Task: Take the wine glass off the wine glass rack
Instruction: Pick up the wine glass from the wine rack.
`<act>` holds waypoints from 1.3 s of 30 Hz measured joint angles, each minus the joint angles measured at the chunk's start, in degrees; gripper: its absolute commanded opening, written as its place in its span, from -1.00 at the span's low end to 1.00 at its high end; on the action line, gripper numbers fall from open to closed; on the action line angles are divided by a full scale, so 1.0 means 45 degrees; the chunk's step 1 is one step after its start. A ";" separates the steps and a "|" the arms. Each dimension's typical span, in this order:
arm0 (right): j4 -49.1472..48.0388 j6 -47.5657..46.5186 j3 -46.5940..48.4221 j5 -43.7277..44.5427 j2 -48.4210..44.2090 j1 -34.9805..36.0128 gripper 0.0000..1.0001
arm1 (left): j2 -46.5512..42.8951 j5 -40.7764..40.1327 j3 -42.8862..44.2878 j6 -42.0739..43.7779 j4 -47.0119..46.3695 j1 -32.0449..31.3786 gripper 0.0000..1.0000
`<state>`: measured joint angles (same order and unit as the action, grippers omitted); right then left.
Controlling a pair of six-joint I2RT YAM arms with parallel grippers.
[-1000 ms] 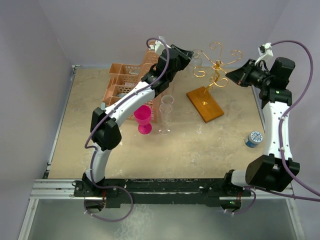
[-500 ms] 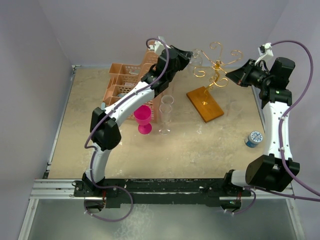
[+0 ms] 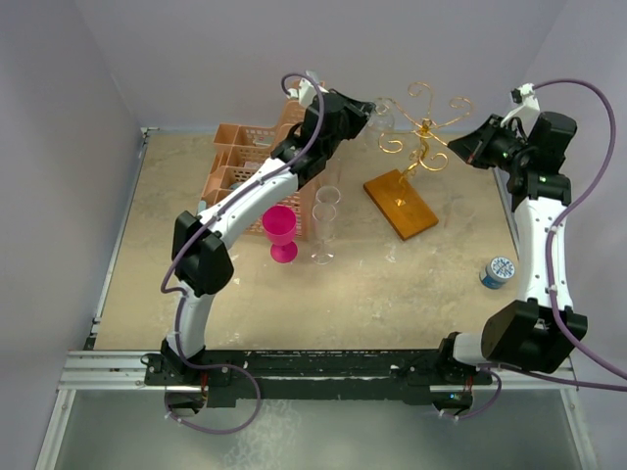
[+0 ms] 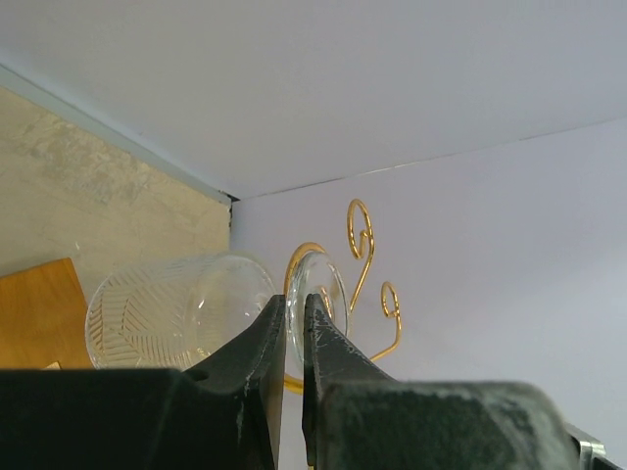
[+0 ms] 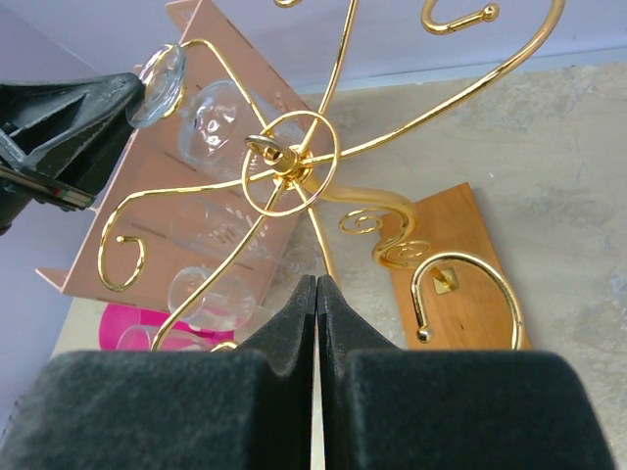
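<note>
The gold wire wine glass rack (image 3: 424, 132) stands on its orange base (image 3: 402, 204) at the back right. A clear wine glass (image 3: 379, 115) hangs foot-up at the rack's left arm. My left gripper (image 3: 362, 110) is shut on the edge of its foot. In the left wrist view the jaws (image 4: 292, 299) close on the edge of the foot (image 4: 323, 284). My right gripper (image 3: 453, 152) is shut, its tips (image 5: 315, 279) just to the right of the rack's post (image 5: 323, 230). The right wrist view also shows the glass (image 5: 217, 110) and my left gripper (image 5: 69, 117).
A peach lattice basket (image 3: 240, 157) stands behind my left arm. A pink goblet (image 3: 280, 227) and two clear flutes (image 3: 324, 220) stand in front of it. A small blue-and-white round thing (image 3: 499, 271) lies at the right. Walls close off the back and both sides.
My left gripper has drawn a little to the left with the glass's foot in it. The right arm has hardly moved.
</note>
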<state>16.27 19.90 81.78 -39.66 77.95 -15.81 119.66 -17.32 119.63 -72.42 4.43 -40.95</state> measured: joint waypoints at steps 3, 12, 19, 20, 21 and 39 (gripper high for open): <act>-0.0029 -0.0083 0.0000 0.0024 0.0092 0.0015 -1.00 | 0.0000 0.0253 0.0330 -0.0146 0.0549 0.0024 -1.00; 0.0821 -0.0243 0.2011 0.1083 0.0121 0.0000 -0.60 | -0.0039 0.0709 0.0379 -0.0141 0.0622 0.0073 -1.00; 0.0209 0.0248 0.4158 0.1248 0.0398 0.0879 -0.16 | -0.0403 0.1098 -0.0612 -0.0102 -0.0520 0.0097 -1.00; 0.0019 0.0461 0.4362 0.1258 0.0617 0.1321 -0.13 | -0.0457 0.1137 -0.0792 -0.0107 -0.0719 0.0097 -1.00; -0.0146 0.0631 0.4512 0.1253 0.0865 0.1783 -0.12 | -0.0510 0.1146 -0.0971 -0.0107 -0.0899 0.0097 -1.00; -0.0384 0.2628 0.5134 0.1943 0.4085 0.4061 -0.01 | -0.1384 0.2424 -0.3230 -0.1763 -0.3123 0.0826 -1.00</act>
<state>14.55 31.73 104.88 -30.92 96.33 2.46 113.43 -6.42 105.10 -80.36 -9.63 -37.23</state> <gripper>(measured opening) 0.511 0.028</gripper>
